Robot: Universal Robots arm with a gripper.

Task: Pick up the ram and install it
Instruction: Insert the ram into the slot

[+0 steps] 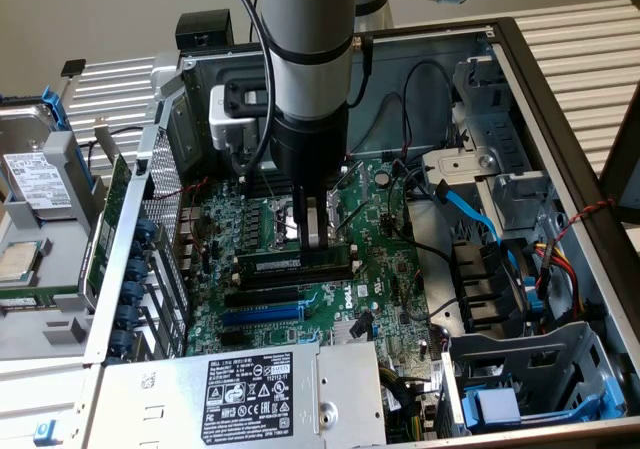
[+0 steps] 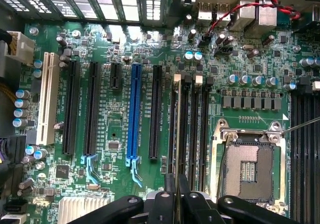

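The arm reaches straight down into the open computer case [image 1: 560, 119], and its gripper [image 1: 312, 237] hangs over the middle of the motherboard [image 1: 390, 269]. The fingers [image 2: 184, 189] are clamped on the ram [image 1: 280, 265], one on each flat face, gripping it about midway along its length. The green stick stands on its long edge, level, with its white label facing the case's front edge, where the power supply [image 1: 250, 394] lies.

From the wrist camera the ram [image 2: 176, 124] shows edge-on as a thin line running along the outermost of the black memory slots [image 2: 192, 129]. That bank of slots sits between the CPU socket [image 2: 248, 171] and a black expansion slot, with the blue expansion slot [image 2: 134, 109] one place further out. The stick lines up with its slot from end to end; whether it is pressed fully home I cannot tell.

A hard drive [image 1: 35, 179] rests outside the case, past its wall at the exterior view's left.
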